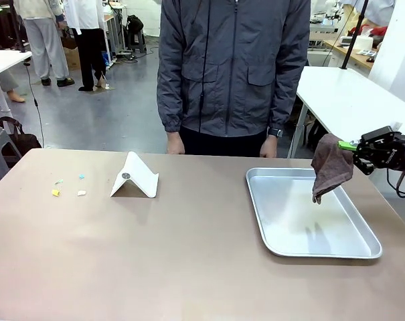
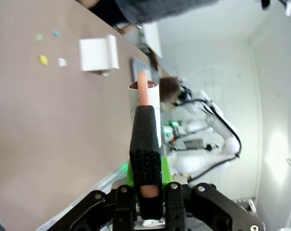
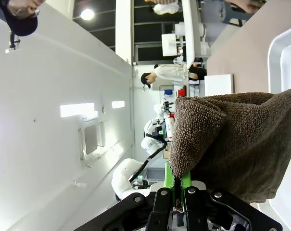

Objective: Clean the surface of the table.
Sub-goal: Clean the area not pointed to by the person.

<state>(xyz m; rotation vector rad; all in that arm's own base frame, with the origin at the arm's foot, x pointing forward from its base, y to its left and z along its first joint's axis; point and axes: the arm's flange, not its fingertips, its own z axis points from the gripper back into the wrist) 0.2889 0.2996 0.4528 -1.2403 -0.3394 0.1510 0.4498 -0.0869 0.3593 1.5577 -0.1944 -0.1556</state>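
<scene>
**While the right gripper (image 1: 355, 147) pinches one brown cloth (image 1: 329, 167), four scraps (image 1: 55, 192) lie on the table (image 1: 155, 261)**

Where the front view shows it at the right edge, the right gripper is clamped narrow on an upper corner of the cloth. The cloth hangs down from the green pads. Below the cloth lies the one metal tray (image 1: 257, 200), with its far right part under the hanging end. Whether the cloth's tip touches the tray I cannot tell. In the right wrist view the same gripper (image 3: 176, 192) has the cloth (image 3: 241, 139) bunched between its fingers and spreading out past them.

The table spreads under that gripper and away to its left. One white stand (image 1: 135, 177), folded like a tent, sits well to the gripper's left, beyond the tray. Farther left again are the four scraps, near one another: one yellow, one white, one green, one blue. One person (image 1: 232, 67) stands across the table, both hands at its far edge.

In the left wrist view the left gripper (image 2: 147, 185) is closed on one black, rough-surfaced handle (image 2: 145, 144). The handle runs straight out from the fingers to a pinkish stem and a white roll. What kind of tool it is I cannot tell. The table lies below this gripper, with the stand and the four scraps ahead of it.
</scene>
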